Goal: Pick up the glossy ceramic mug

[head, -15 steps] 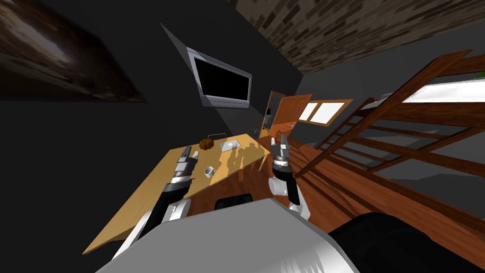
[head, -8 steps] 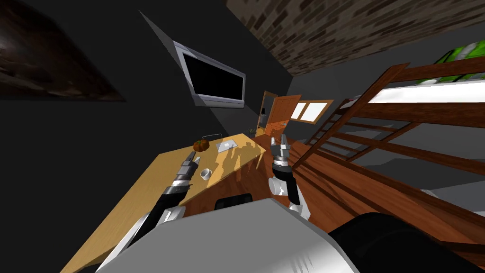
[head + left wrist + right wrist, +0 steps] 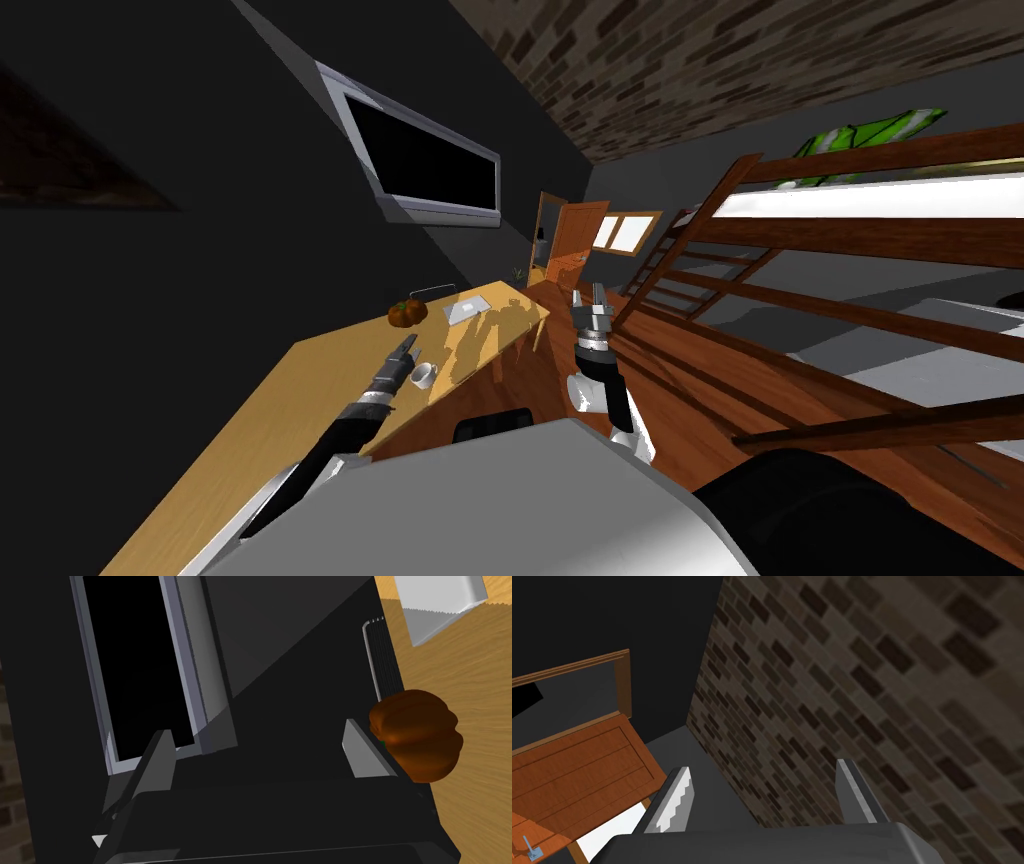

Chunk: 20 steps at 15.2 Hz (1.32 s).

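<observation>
A small white mug (image 3: 423,374) stands on the light wooden desk (image 3: 300,400), near its front edge. My left gripper (image 3: 407,349) hovers over the desk just left of the mug, a little beyond it, apart from it. In the left wrist view its fingers (image 3: 160,756) stand wide open with nothing between them, pointing toward the dark wall and the brown pumpkin (image 3: 417,736). My right gripper (image 3: 589,297) is raised off the desk's right end, over the wooden floor, open and empty; its fingers (image 3: 679,796) stand wide apart.
A brown pumpkin (image 3: 407,313) and a flat grey block (image 3: 468,309) lie farther along the desk. A grey-framed dark screen (image 3: 420,160) hangs on the wall above. A wooden bunk bed with ladder (image 3: 800,280) stands to the right, and an open wooden door (image 3: 565,245) at the far end.
The whole head view has swung, so the desk and mug slid left and down. My left gripper has reached forward and sits closer beside the mug. The right arm has held still.
</observation>
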### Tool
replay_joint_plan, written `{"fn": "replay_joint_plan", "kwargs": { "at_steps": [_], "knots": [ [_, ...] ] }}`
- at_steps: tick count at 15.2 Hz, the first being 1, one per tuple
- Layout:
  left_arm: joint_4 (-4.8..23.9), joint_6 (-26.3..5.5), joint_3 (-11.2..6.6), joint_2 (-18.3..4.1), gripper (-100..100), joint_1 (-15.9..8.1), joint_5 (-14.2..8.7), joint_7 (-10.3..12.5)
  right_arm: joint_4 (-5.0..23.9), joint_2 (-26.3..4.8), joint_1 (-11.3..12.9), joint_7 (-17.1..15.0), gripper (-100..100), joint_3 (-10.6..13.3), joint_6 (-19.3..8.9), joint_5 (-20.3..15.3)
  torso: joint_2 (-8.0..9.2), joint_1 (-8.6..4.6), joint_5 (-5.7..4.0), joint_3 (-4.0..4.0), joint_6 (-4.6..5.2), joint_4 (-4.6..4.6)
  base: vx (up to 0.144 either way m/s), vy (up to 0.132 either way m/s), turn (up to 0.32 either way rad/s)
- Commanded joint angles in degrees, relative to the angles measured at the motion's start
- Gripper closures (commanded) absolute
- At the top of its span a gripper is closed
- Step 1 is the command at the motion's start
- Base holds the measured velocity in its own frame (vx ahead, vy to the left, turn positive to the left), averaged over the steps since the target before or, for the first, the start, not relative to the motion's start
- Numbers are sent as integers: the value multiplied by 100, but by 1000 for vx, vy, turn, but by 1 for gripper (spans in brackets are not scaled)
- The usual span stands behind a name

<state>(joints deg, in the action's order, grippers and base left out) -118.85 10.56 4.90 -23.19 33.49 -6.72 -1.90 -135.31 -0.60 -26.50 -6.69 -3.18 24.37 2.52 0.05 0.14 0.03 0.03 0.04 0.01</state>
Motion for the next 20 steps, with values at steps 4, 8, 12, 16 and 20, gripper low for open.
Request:
{"fn": "replay_joint_plan", "kwargs": {
  "at_steps": [4,8,12,16,20],
  "knots": [
    [297,-492,50,-563,-100,162,-388,-64,0,0,-1,0,0,0,0,0,-2,0,0,-1,-2,0,-12,20,-227],
    [506,-842,85,-962,-100,295,-677,-111,0,0,-1,0,0,0,0,0,-2,0,0,-1,-3,-1,-12,20,-227],
    [719,-1202,120,-1357,-100,429,-972,-160,0,0,0,0,0,0,0,0,-3,4,1,-2,1,-1,-14,25,-294],
    [931,-1565,156,-1743,-100,565,-1268,-209,0,0,0,0,0,0,0,0,-4,3,1,-2,-2,-1,-12,23,-237],
    [1138,-1925,193,-2116,-100,698,-1561,-259,0,0,0,0,0,0,0,0,-7,2,1,-4,0,-1,-8,21,-233]
  ]
}}
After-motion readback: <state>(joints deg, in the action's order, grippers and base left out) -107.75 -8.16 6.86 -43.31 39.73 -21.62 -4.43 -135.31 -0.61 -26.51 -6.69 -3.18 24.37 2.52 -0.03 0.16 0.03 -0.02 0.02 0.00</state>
